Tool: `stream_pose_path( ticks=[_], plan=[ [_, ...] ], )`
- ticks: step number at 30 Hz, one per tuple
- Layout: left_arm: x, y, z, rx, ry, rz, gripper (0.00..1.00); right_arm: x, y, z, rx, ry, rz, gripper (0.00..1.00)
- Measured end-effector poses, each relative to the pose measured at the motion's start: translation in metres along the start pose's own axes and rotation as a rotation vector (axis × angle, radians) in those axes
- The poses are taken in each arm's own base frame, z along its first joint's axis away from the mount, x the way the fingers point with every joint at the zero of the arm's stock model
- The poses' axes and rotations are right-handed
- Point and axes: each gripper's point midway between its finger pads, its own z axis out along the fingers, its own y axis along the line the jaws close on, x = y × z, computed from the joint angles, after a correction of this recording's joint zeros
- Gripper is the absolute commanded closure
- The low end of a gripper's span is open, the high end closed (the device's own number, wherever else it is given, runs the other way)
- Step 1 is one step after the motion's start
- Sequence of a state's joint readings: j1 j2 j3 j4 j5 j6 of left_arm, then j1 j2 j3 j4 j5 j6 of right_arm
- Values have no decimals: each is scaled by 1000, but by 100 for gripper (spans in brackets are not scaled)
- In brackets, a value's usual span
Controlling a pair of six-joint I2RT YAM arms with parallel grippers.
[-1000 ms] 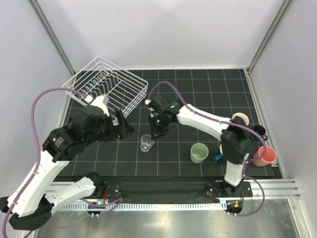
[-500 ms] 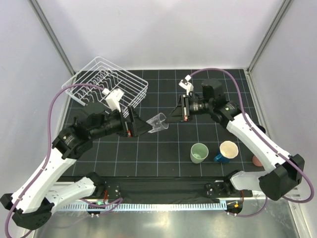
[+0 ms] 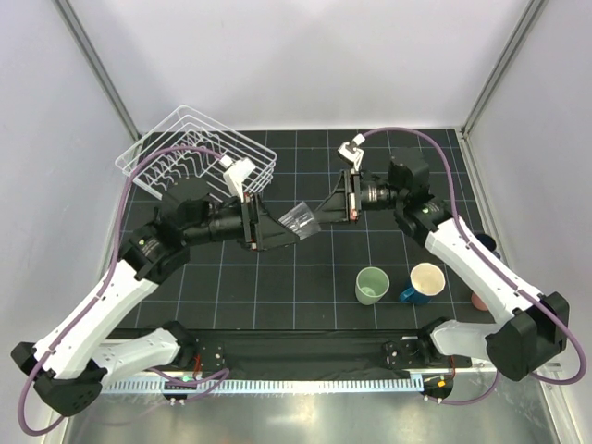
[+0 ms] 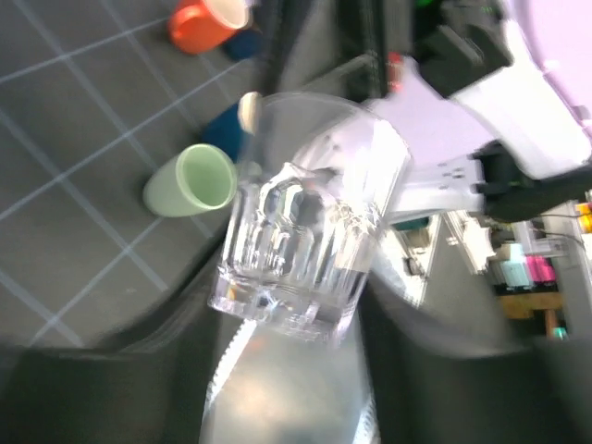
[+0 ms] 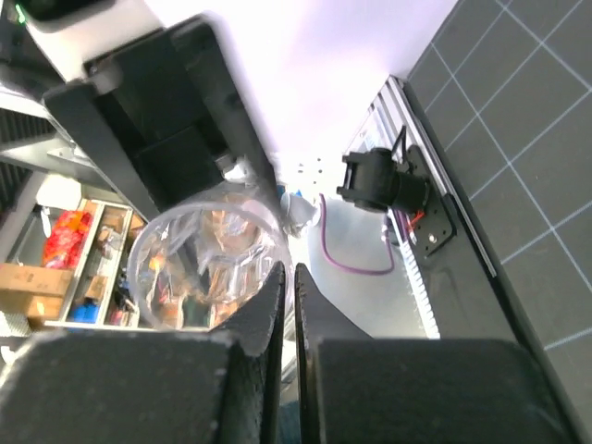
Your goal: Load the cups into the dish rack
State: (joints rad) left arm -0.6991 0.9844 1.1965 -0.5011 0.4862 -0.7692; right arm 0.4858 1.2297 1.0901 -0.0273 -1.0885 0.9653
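Observation:
The clear glass hangs in the air over the middle of the mat, lying on its side between both grippers. My right gripper is shut on its rim, one finger inside the clear glass and one outside. My left gripper is closing on the base of the glass, a finger against each side. The white wire dish rack stands at the far left with no cup in it. A pale green cup and a dark blue mug with a cream inside stand at the near right.
An orange cup stands at the right edge of the mat, mostly hidden by the right arm in the top view. Another dark blue thing sits beside that arm. White walls close in the black gridded mat.
The left gripper has gone from wide open to half open round the glass base. Both arms have risen, and the glass has been lifted off the mat and turned on its side. The right gripper's pinch on the rim is unchanged.

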Motion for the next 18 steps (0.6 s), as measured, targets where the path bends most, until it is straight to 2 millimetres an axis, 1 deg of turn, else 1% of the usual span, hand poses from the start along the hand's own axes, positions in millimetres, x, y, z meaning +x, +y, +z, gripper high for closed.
stream_pose_path(
  ticks=[1, 2, 3, 5, 6, 7, 8, 9, 11, 13, 15, 18],
  plan=[
    [3, -5, -1, 23, 16, -6, 79, -5, -1, -1, 7, -20, 4, 96],
    [1, -11, -2, 45, 14, -1, 100, -7, -2, -1, 8, -26, 9, 96],
    [0, -15, -2, 56, 10, 3, 100, -10, -2, -1, 11, -30, 18, 76],
    [-5, -14, -3, 43, -9, -7, 100, -16, 2, -1, 20, -39, 26, 46],
    [-9, -11, -2, 18, -24, -18, 100, -23, 3, -2, 38, -52, 25, 20],
    [-12, -7, -2, -11, -37, -30, 100, -29, 4, -4, 64, -74, 23, 10],
    [-14, -5, -3, -35, -44, -43, 100, -42, 2, -8, 107, -112, 17, 3],
    [-18, -3, -5, -65, -60, -56, 100, -55, 0, -15, 156, -149, 28, 2],
    [-28, 8, -8, -164, -102, -85, 100, -81, -8, -35, 260, -238, 62, 0],
    [-36, 28, -11, -282, -142, -125, 100, -99, -17, -56, 360, -311, 112, 0],
    [-33, 51, -11, -391, -149, -153, 100, -112, -27, -76, 442, -370, 165, 0],
    [-25, 85, -11, -549, -139, -184, 100, -121, -46, -101, 497, -417, 266, 0]
  ],
)
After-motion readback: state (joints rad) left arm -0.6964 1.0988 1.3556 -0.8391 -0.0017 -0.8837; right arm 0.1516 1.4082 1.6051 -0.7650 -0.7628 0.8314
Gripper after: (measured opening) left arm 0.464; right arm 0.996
